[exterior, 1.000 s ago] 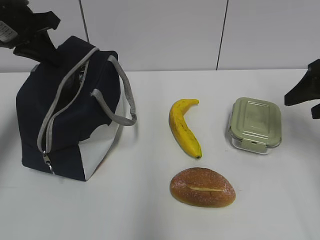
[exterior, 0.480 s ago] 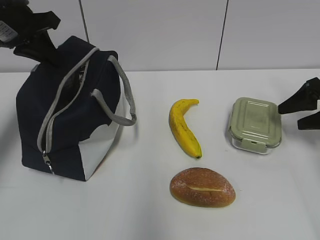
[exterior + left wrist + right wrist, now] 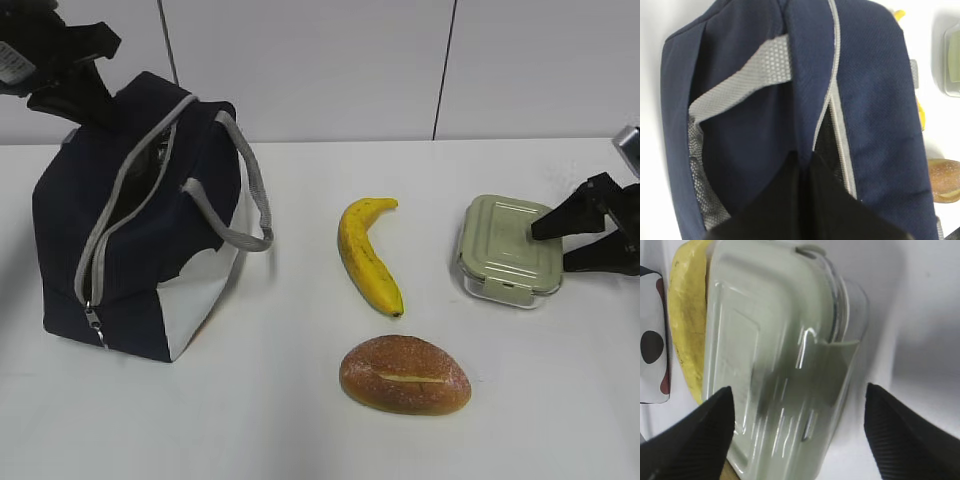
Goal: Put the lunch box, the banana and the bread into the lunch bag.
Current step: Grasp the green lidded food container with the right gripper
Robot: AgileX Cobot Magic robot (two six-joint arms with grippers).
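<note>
The navy lunch bag [image 3: 140,230] stands at the left, its zipper [image 3: 110,215] parted near the top. My left gripper [image 3: 88,98] is shut on a fold of fabric at the bag's top corner, and it shows as a pinch in the left wrist view [image 3: 802,160]. The banana [image 3: 368,255] lies mid-table and the bread [image 3: 405,375] in front of it. The green-lidded lunch box [image 3: 505,240] sits at the right. My right gripper [image 3: 552,248] is open at the box's right end. One finger is over the lid [image 3: 770,330], the other beyond its edge [image 3: 797,390].
White table [image 3: 300,420] with a white panelled wall [image 3: 350,70] behind. The banana [image 3: 687,315] lies just past the lunch box in the right wrist view. The bag's grey handle [image 3: 255,200] loops out toward the banana.
My right gripper has come in from the right edge and down to the lunch box's right end, its jaws wide. The left gripper and the bag have not moved.
</note>
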